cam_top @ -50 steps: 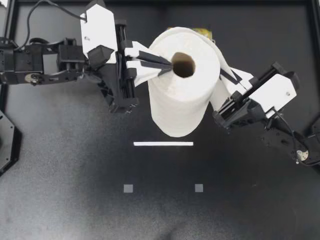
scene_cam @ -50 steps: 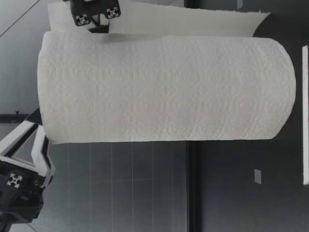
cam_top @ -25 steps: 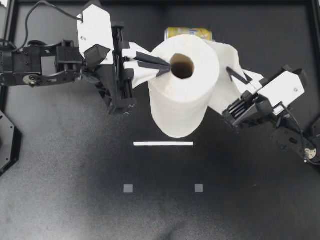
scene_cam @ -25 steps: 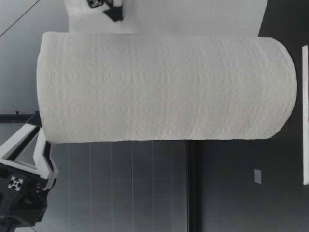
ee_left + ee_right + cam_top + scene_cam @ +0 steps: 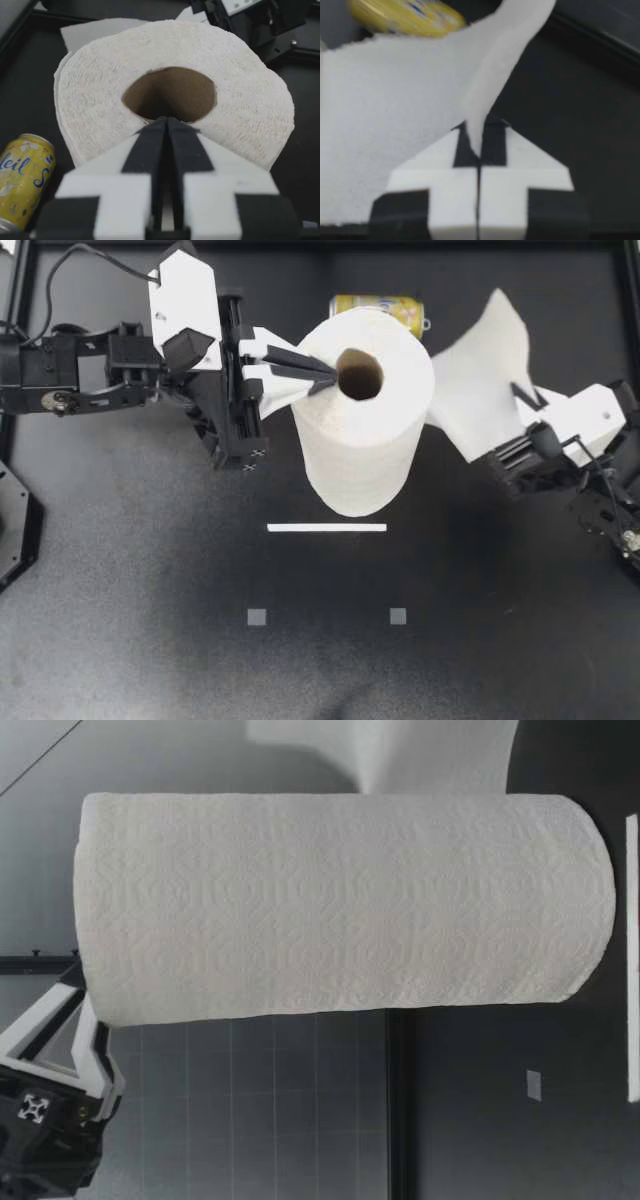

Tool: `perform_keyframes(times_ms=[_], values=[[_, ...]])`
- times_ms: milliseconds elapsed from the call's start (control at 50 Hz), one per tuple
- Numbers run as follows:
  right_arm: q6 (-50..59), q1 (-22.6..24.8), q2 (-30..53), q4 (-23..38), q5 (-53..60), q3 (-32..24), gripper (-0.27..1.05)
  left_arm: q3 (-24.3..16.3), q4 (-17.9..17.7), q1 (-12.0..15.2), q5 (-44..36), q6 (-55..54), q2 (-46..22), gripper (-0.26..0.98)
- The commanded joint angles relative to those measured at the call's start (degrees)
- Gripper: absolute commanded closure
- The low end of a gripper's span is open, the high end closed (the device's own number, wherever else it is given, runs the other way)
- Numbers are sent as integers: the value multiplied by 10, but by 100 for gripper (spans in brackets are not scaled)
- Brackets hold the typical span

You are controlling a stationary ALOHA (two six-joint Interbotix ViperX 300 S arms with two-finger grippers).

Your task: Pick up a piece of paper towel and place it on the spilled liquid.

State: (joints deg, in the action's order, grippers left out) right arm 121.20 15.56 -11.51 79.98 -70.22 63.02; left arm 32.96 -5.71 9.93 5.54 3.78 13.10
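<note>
Black jointed left arm (image 5: 80, 380), looping black cable (image 5: 120, 260); white wrist housings (image 5: 185, 300), black-padded white jaws

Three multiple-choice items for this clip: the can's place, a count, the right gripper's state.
1. Where is the yellow can? A. upright, far from everything. B. in a gripper. C. on its side next to the paper towel roll.
2. How many small grey squares? A. one. B. two. C. four.
3. The jaws of the right gripper are: A. shut on a paper towel sheet. B. wide open. C. shut on the can.
C: the top view shows it lying by the roll. B: two show in the top view. A: the right wrist view shows the sheet pinched.
</note>
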Motion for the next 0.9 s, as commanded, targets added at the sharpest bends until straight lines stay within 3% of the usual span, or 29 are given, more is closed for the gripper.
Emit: perform_keyframes(times_ms=[0, 100, 360, 500, 880], values=[[14, -12, -2, -8, -7, 13, 87, 28, -1, 2, 12, 0, -10, 61], [45, -38, 6, 0, -6, 31, 87, 28, -1, 2, 12, 0, -10, 61], [98, -141, 38, 90, 15, 49, 86, 28, -6, 2, 11, 0, -8, 61], [95, -203, 57, 94, 40, 56, 87, 30, -8, 2, 11, 0, -4, 61], [83, -271, 5, 77, 2, 97, 87, 39, -15, 2, 11, 0, 6, 61]])
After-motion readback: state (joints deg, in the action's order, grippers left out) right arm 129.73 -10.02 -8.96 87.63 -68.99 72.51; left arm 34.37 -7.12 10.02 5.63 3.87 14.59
